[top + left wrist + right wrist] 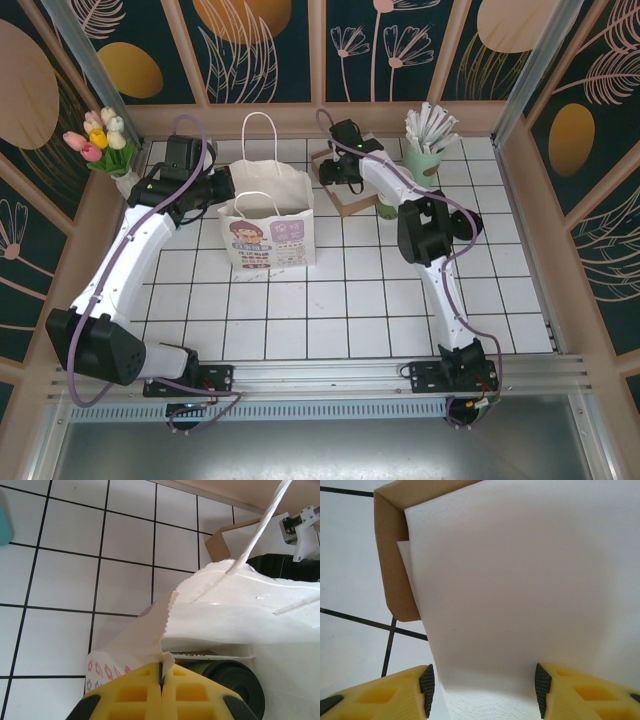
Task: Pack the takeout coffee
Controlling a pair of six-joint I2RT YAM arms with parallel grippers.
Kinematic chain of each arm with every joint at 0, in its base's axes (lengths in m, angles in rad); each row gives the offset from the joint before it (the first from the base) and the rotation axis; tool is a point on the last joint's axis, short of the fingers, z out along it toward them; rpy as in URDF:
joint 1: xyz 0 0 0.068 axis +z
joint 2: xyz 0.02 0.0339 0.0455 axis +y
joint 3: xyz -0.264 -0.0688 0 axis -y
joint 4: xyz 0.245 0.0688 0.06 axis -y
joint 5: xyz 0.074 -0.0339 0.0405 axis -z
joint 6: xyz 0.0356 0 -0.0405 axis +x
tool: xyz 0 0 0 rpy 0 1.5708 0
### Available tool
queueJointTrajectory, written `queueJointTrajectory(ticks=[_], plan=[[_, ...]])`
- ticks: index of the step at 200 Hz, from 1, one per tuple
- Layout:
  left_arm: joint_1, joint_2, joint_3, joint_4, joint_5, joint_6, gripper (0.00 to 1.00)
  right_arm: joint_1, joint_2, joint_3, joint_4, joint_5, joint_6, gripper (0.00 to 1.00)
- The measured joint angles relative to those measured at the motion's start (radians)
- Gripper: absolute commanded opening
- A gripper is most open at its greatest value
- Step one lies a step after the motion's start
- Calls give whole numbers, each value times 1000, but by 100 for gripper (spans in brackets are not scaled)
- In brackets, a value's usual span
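The takeout coffee [235, 682], a dark green cup with a black lid, stands inside the white paper bag [268, 225]. My left gripper [162, 672] is shut on the bag's torn top edge [167, 630] and holds the mouth apart; from above it sits at the bag's left side [222, 192]. My right gripper [338, 178] hangs over the brown cardboard box [352, 207] to the right of the bag. Its fingers [484, 687] stand apart over the white napkins [520, 580] in that box [390, 555].
A mint green holder of white wrapped sticks [428, 150] stands at the back right. A green cup stack [388, 209] sits next to the box. A vase of tulips [100, 140] is at the back left. Wooden walls enclose the white tiled table [340, 310].
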Motion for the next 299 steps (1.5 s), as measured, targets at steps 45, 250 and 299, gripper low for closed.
queueJointTrajectory(ticks=[45,250,299], plan=[[0,-12,-13,3,0,0,3,3,3,0,0,18,0,64],[0,-27,-34,16,0,0,3,0,42,48,-12,79,22,10],[0,-28,-37,21,0,0,3,-4,38,55,-22,79,13,35]])
